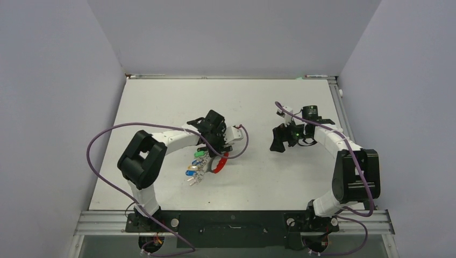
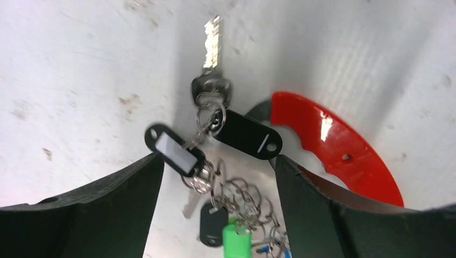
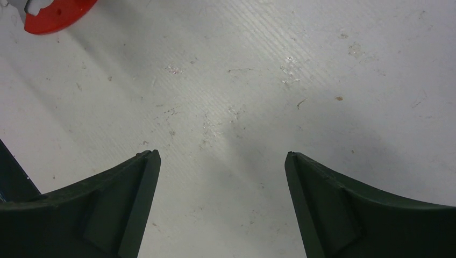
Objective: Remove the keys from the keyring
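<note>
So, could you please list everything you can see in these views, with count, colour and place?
keys: several, exact count unclear, silvery, bunched on small rings left of centre
key tags: three black, one green, some blue, in that bunch
keyring: one, red crescent, flat beside the bunch
table: one, white, scuffed, under everything
walls: three, pale grey, around the table
arms: two, white and black, bases at the near edge
cables: two, purple, one along each arm
left tool: one, black, open, over the bunch
right tool: one, black, open, over bare table
</note>
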You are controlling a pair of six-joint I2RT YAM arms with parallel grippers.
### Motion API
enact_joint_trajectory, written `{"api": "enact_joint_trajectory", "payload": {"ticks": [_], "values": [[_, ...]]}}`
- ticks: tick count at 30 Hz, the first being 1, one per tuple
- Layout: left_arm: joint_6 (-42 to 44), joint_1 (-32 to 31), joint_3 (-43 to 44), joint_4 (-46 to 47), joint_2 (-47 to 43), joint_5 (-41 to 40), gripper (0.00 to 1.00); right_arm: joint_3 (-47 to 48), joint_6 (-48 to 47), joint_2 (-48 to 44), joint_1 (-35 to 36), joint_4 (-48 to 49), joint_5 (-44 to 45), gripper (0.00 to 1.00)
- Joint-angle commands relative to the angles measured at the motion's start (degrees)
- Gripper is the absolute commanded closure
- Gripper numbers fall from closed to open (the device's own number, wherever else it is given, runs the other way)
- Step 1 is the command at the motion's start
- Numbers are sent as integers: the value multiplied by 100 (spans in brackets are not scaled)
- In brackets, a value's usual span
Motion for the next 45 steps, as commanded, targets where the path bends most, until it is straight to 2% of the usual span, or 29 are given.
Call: {"api": "enact_joint_trajectory", "payload": {"ticks": [1,5,8,12,16,24,29,31,36,42,45], "values": [[209,131,843,-82,357,296,28,18,95,-155,-8,275,-305,10],[-339,314,1165,-380,150,605,24,-11,283,-161,-2,412,-414,10],[-742,375,845,-424,-438,686,22,-42,451,-215,13,542,-467,10],[-843,413,151,-661,-1075,643,22,-160,825,-341,67,925,-465,10],[-845,556,-337,-599,-1309,621,28,-306,1443,-375,257,1453,-386,10],[555,611,-279,-815,-776,391,33,-220,1739,-141,545,1464,-443,10],[1062,620,-122,-869,-455,318,38,-296,1748,-196,545,1463,-537,10],[1148,620,-94,-873,-335,381,43,-357,1812,-208,554,1529,-599,10],[1050,612,-28,-963,-105,729,70,-499,2165,-92,559,1858,-835,10],[318,627,16,-963,-243,1089,99,-569,3258,198,584,2601,-955,10],[-326,669,125,-899,-304,1285,100,-628,4105,362,643,3140,-817,10]]}}
